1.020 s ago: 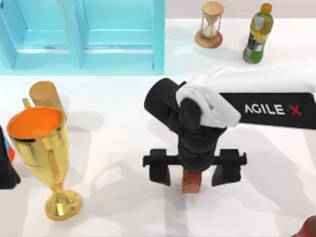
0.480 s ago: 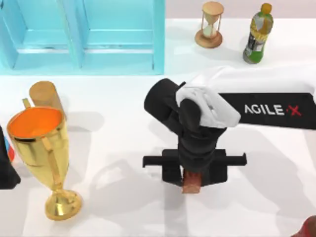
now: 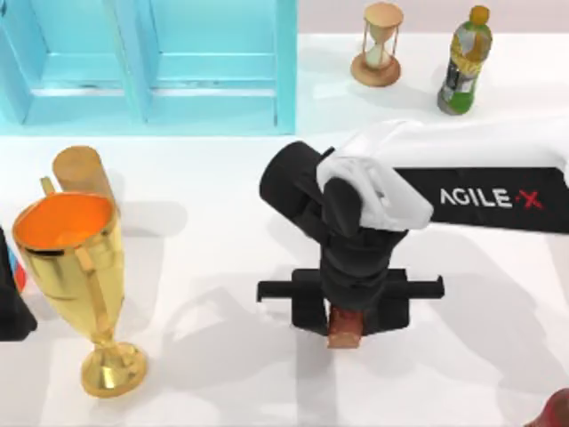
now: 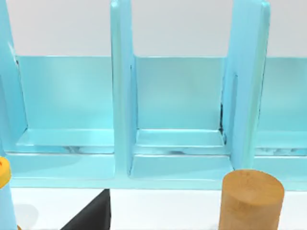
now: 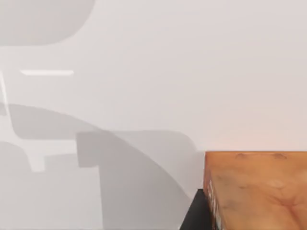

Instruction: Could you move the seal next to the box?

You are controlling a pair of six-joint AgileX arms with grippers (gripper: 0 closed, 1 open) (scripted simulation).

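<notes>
White table [image 3: 222,231] w/ a pale wall behind; a light-blue box [image 3: 151,67] w/ open compartments fills the upper left of the top view, and the left wrist view looks straight into it. Upper right: hourglass [image 3: 380,44] and a green bottle [image 3: 464,62]. Left side: gold trophy [image 3: 76,276] w/ orange inside, a wooden cylinder [image 3: 78,171] just behind it. A dark red rounded thing [image 3: 556,414] peeks in at the lower right corner. Right arm reaches in from the right edge; right gripper [image 3: 347,322] sits low-centre of the top view, its black fingers [image 3: 308,310] drawn in tight on both sides of the seal [image 3: 345,327], pinching it. Right wrist view has the seal's marbled orange-brown face [image 5: 256,189] close up, lower right of that frame, w/ bare table beyond. Can't tell if the seal is on the table or just clear of it. Left arm is parked at the left edge, mid-height, a dark bit by the trophy; can't tell its fingers' state. Step in hand, as I judge it: grip made, lift and carry come next. To do it well: lift straight up first so the block doesn't drag or twist in the pinch, then travel toward the upper left, staying right of the trophy and cylinder. Set down on the bare strip just in front of the box, near but not touching, and release only once it's flat on the table.
</notes>
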